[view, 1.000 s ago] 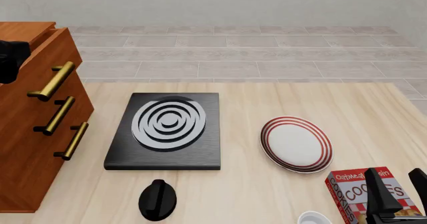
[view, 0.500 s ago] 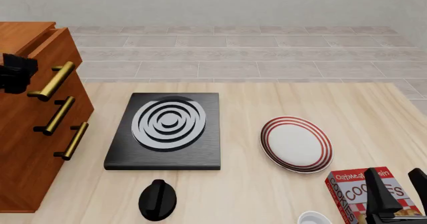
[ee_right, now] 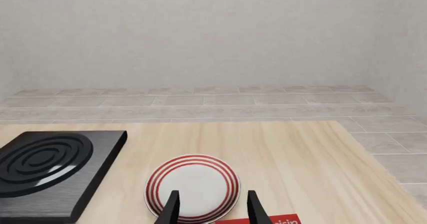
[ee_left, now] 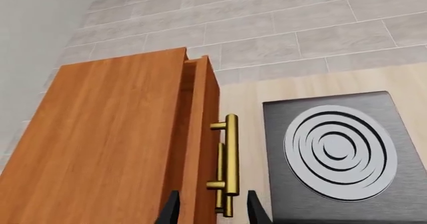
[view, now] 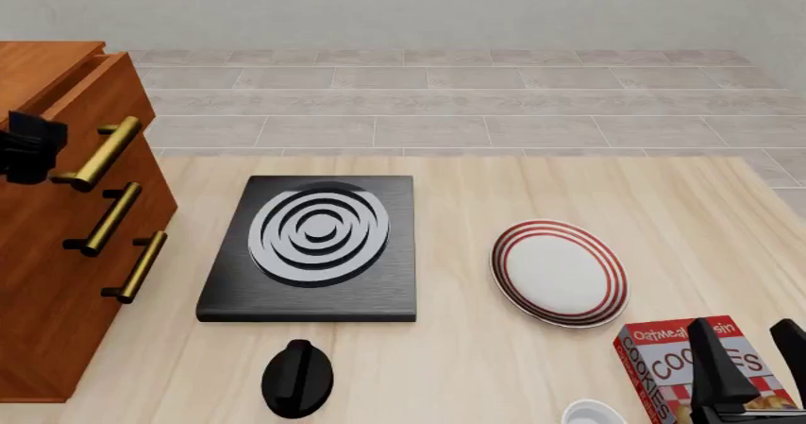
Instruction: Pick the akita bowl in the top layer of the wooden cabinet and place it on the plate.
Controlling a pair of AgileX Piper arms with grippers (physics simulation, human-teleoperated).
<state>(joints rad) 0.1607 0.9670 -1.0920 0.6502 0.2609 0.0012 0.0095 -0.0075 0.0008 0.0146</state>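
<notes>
The left hand [ee_left: 208,210] is seen open, its fingers straddling the near end of the top layer's brass handle [ee_left: 230,164], whose long axis runs toward 12 o'clock. The akita bowl is not seen, presumably inside the wooden cabinet [view: 51,254]; the plate [view: 558,273] lies well off at 3 o'clock on the tabletop [view: 504,367], nearer the open right hand [ee_right: 208,211].

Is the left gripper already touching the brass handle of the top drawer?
Cannot tell. In the left wrist view the left gripper straddles the handle's lower end, but its contact points are out of frame.

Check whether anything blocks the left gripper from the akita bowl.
Yes: the top layer of the wooden cabinet is barely open, and the akita bowl is not visible. The left gripper, open, straddles the brass handle.
</notes>
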